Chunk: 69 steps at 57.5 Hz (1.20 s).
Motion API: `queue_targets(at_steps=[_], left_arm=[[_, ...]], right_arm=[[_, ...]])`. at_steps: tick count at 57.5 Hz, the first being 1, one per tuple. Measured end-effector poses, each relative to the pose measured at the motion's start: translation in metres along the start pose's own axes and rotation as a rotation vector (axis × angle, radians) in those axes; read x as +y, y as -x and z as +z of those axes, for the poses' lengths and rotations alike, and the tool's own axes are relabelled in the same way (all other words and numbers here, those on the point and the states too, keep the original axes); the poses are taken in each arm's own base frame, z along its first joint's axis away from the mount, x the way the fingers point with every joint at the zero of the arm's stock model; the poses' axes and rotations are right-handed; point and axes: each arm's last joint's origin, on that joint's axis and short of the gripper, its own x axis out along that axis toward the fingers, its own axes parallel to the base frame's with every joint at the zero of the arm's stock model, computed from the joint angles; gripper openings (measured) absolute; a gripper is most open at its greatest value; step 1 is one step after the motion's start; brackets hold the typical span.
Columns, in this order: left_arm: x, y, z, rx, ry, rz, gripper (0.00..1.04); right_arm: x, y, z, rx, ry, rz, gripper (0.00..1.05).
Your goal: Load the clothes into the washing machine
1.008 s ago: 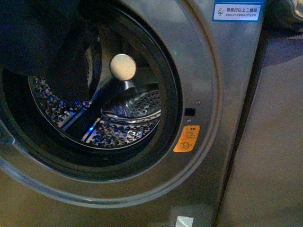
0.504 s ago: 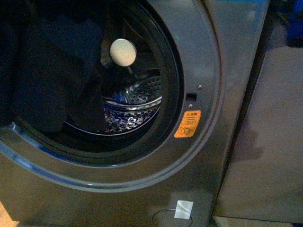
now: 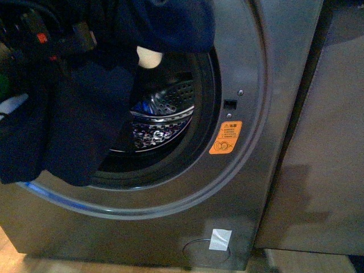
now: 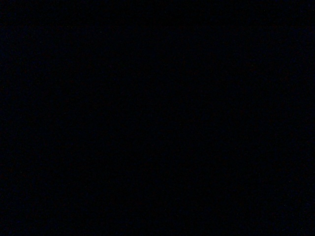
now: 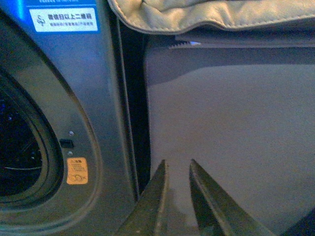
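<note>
1. Grey metal front of the washing machine (image 3: 250,68) is being shown filling most of the front view. Its round opening (image 3: 170,114) is uncovered, and the holed steel drum (image 3: 165,108) is being seen inside.
2. Dark navy clothes (image 3: 74,131) are being hung across the left half of the opening. The lower edge is lying over the rim at lower left, so most of the cloth is in front of the opening rather than down in the drum.
3. The left arm (image 3: 42,37) is being seen at top left as black parts with cables and red marks, right against the top of the clothes. The left gripper is being hidden by cloth, so it cannot be told whether it is spread or pinching.
4. The left wrist view is dark.
5. The right gripper (image 5: 176,191) is being held well apart from the clothes, in front of the grey cabinet panel (image 5: 231,123) just beside the machine. Its fingers (image 5: 156,196) are parted by a narrow gap with nothing between them.
6. A cream round thing (image 3: 149,57) is being partly covered by cloth at the top of the opening.
7. An orange sticker (image 3: 225,138) is being seen right of the opening, a blue-white label (image 5: 63,19) higher up, and a white patch (image 3: 219,239) near the bottom.
8. A beige cushion (image 5: 206,14) is lying on top of the panel.
</note>
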Motion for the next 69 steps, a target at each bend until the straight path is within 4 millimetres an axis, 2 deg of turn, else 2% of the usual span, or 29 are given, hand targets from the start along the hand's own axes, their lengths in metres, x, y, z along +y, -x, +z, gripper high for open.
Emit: queue_targets(at_steps=[7, 27, 36, 53, 69], left_arm=[[0.002, -0.002, -0.013, 0.034, 0.002, 0.008, 0.11], [0.014, -0.008, -0.064, 0.18, -0.008, 0.055, 0.11], [0.024, -0.014, -0.08, 0.21, -0.017, 0.089, 0.11], [0.037, -0.05, -0.094, 0.221, -0.051, 0.129, 0.11], [0.039, -0.1, -0.103, 0.228, -0.1, 0.155, 0.11]], right_arm=[[-0.007, 0.007, -0.007, -0.001, 0.001, -0.006, 0.01], [-0.021, 0.026, -0.026, -0.005, 0.001, -0.008, 0.02], [-0.026, 0.034, -0.033, -0.005, 0.0, -0.011, 0.02], [-0.038, 0.045, -0.041, -0.008, 0.0, -0.016, 0.02], [-0.038, 0.053, -0.047, -0.008, 0.0, -0.014, 0.02]])
